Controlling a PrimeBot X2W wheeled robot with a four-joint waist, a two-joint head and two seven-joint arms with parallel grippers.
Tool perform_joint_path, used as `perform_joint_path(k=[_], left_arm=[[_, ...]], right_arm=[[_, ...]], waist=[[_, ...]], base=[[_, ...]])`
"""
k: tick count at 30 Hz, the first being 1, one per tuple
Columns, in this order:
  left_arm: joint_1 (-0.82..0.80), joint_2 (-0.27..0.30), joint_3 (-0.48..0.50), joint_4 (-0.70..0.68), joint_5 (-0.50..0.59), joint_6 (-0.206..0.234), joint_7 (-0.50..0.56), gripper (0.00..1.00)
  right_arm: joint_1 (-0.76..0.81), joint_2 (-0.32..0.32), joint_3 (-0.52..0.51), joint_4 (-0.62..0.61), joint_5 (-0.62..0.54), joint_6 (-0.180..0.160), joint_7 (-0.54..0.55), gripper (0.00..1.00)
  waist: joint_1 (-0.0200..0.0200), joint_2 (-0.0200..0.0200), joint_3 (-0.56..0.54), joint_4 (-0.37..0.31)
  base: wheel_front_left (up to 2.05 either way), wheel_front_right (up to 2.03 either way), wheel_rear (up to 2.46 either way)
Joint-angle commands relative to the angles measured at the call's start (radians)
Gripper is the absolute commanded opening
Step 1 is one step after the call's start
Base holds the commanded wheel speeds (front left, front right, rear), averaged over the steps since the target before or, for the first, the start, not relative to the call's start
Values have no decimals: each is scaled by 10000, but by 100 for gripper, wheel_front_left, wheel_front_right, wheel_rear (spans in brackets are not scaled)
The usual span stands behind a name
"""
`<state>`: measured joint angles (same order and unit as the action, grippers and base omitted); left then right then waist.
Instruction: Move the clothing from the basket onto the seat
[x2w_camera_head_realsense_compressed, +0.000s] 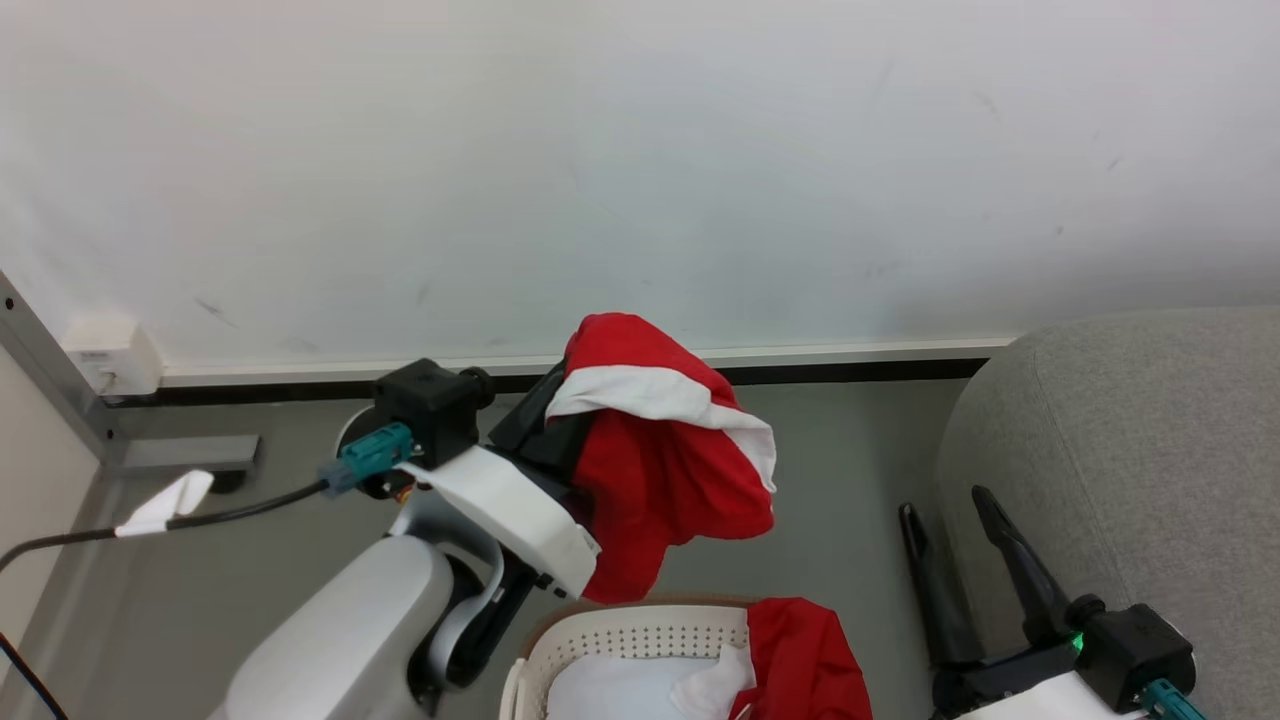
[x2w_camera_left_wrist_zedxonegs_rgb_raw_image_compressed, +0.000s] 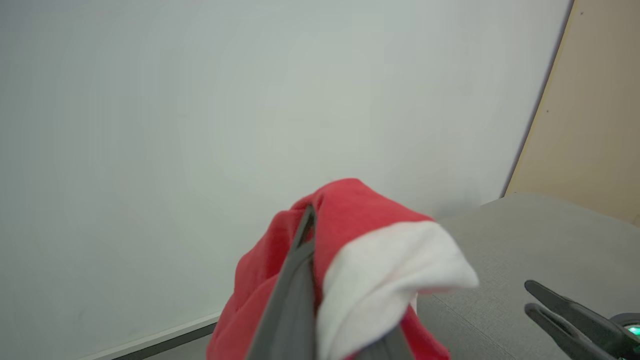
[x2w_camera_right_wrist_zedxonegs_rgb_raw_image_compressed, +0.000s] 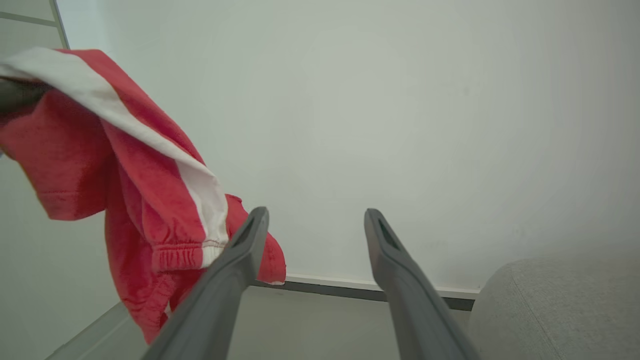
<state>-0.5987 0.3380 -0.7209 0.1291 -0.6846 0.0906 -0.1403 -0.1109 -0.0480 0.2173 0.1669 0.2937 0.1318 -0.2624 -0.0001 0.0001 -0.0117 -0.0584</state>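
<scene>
Before white wall, held clothing above basket in raised left gripper; poised right gripper, fingers apart, beside seat.

The basket is cut off below; red clothing partly hides the left jaws.

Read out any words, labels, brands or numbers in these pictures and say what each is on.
None can be read.
The bright red fabric garment with the white stripe has no visible print, the white tag on the black cable looks blank, and the small white wall box bears no legible marking.
</scene>
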Motion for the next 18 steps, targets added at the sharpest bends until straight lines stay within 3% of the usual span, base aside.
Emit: perform_joint_path(k=[1, 10, 18], left_arm=[[10, 157, 23, -196, 7, 80, 87, 0], [314, 262, 23, -575, -122, 248, 176, 0], [474, 13, -181, -397, -216, 129, 43, 0]], right_arm=[[12, -26, 100, -53, -31, -21, -16, 100], [-47, -21, 658, -379, 14, -21, -16, 100], [-486, -49, 1979, 236, -82, -21, -16, 100]], waist=[[1, -1, -2, 1], [1, -1, 42, 80], [1, -1, 26, 331]], base=[[0, 0, 0], [0, 0, 0], [0, 0, 0]])
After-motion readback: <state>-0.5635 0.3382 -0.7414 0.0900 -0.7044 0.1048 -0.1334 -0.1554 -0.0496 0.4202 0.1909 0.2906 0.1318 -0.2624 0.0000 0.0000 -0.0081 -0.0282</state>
